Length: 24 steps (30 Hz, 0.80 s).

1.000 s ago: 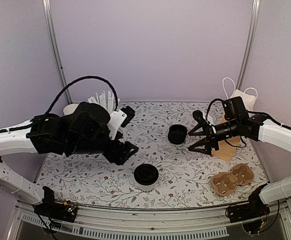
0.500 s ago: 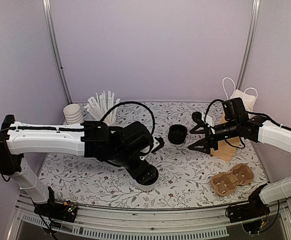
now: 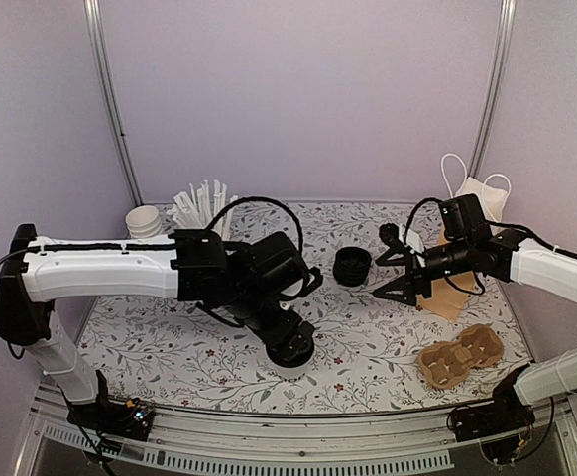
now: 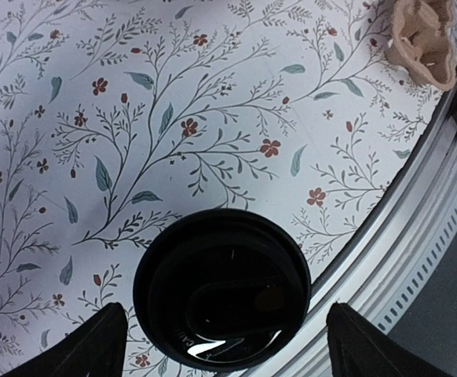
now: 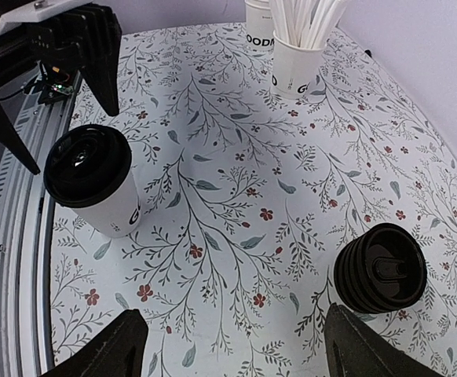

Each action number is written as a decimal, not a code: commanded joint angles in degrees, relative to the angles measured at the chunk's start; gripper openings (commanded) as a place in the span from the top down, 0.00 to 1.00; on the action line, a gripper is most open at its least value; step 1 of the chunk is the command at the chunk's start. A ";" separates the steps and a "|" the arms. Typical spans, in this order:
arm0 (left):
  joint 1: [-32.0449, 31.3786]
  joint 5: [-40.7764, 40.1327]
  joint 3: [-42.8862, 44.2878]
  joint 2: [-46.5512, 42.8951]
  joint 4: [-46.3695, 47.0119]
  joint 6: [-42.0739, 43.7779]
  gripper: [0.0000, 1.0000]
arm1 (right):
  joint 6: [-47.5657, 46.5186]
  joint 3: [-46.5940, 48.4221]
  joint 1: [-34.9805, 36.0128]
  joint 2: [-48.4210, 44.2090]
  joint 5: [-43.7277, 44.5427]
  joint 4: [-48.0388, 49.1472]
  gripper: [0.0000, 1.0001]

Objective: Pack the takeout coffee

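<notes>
Takeout coffee centred btwn open left jaws.

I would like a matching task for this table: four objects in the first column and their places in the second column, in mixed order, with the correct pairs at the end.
Column 1
1. takeout coffee
2. stack of black lids
3. cardboard cup carrier
4. cup of white sticks

Column 2
A. front right corner of the table
B. far left, beside the stack of lidless cups
C. near the front edge, about the middle
D. about the middle, toward the back

Pairs: 1-C, 2-D, 3-A, 4-B
</notes>
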 commanded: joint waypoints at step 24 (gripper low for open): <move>1.26 2.36 0.09 2.81 -0.55 -2.12 0.08 | -1.83 0.96 -0.21 4.97 2.35 -1.18 0.19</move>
